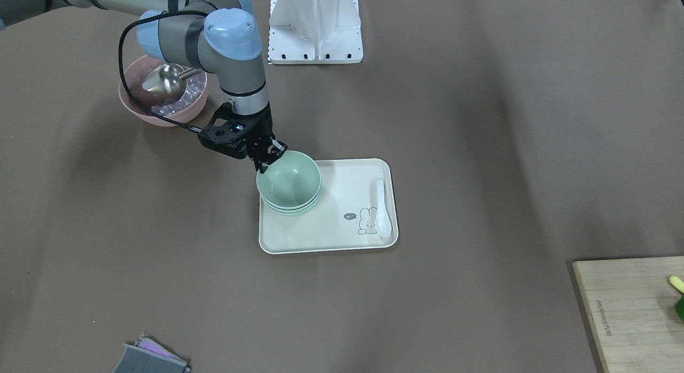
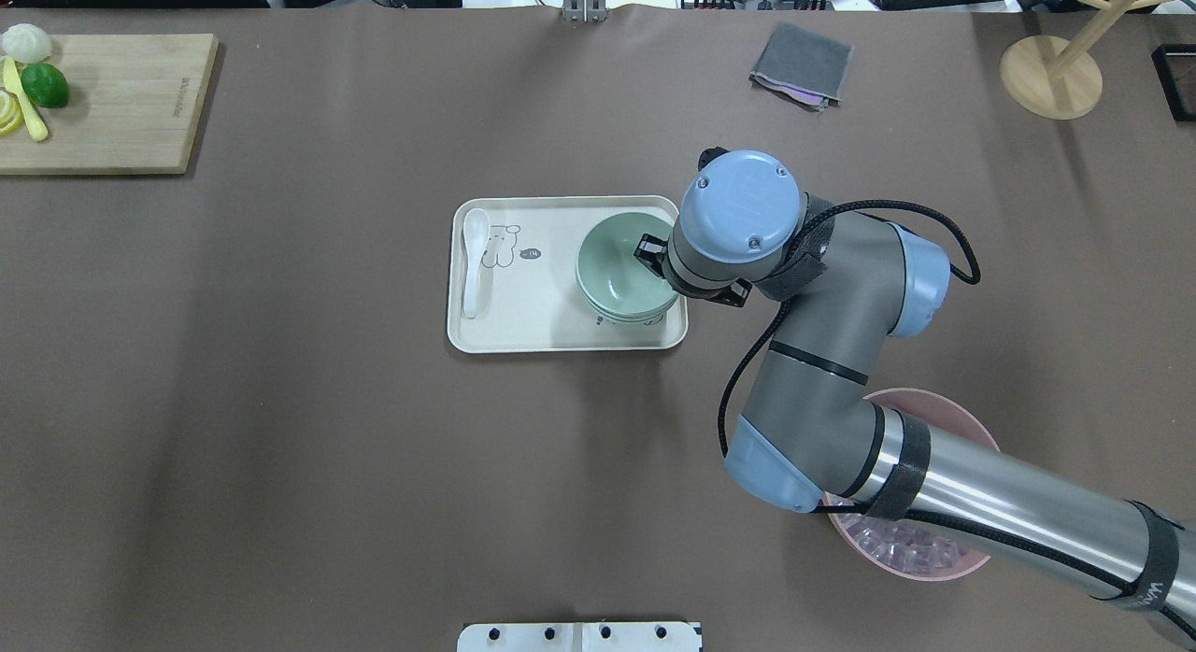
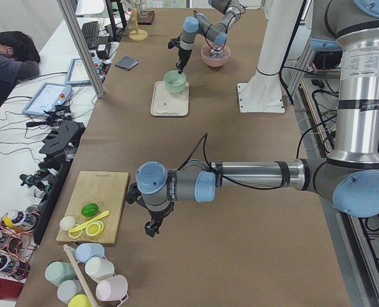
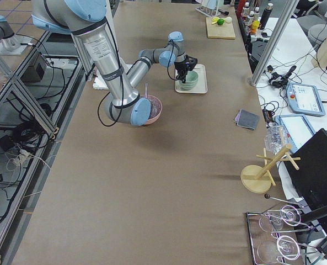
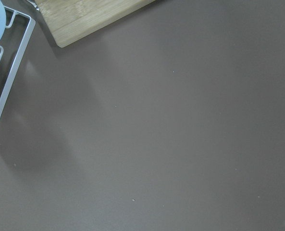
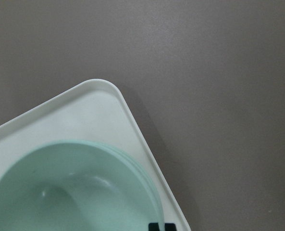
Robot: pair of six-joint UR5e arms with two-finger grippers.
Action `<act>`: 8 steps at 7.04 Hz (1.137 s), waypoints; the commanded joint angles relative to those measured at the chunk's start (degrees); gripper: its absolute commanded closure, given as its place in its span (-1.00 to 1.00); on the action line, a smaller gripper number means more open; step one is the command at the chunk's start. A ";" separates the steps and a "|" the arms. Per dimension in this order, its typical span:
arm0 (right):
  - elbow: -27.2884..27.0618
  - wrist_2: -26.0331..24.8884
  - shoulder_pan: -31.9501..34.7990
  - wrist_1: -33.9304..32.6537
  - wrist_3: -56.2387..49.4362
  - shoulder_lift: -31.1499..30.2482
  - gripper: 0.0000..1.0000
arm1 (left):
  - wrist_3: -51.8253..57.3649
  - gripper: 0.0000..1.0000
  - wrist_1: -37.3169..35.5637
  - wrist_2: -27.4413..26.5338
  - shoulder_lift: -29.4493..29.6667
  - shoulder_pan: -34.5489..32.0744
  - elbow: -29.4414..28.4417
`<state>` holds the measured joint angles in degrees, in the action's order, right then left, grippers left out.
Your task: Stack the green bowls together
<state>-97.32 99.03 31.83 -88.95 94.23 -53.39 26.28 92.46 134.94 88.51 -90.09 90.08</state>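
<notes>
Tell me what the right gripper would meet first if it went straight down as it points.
Most likely the rim of the top green bowl: the right gripper points down right at that rim. Whether it already touches or clamps it is unclear.

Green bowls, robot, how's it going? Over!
Green bowls stacked on tray. Right gripper at their rim, grip unclear. Left gripper far off, state unclear. Nothing blocking.
</notes>
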 commanded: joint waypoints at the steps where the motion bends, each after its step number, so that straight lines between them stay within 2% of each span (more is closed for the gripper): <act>1: 0.11 -0.41 -0.01 0.62 0.07 0.04 1.00 | 0.00 -0.98 0.00 0.06 0.00 0.00 -0.08; 7: 0.55 -1.29 -0.01 1.06 -1.68 0.04 1.00 | 0.00 -0.98 0.35 -0.03 0.00 0.00 -0.08; 8: 0.55 -1.29 -0.01 1.15 -3.25 0.04 0.30 | 0.00 -0.98 0.35 0.06 0.00 0.00 -0.08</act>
<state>-96.79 97.71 31.82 -87.85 92.37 -53.35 26.28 92.77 134.93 88.51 -90.09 90.05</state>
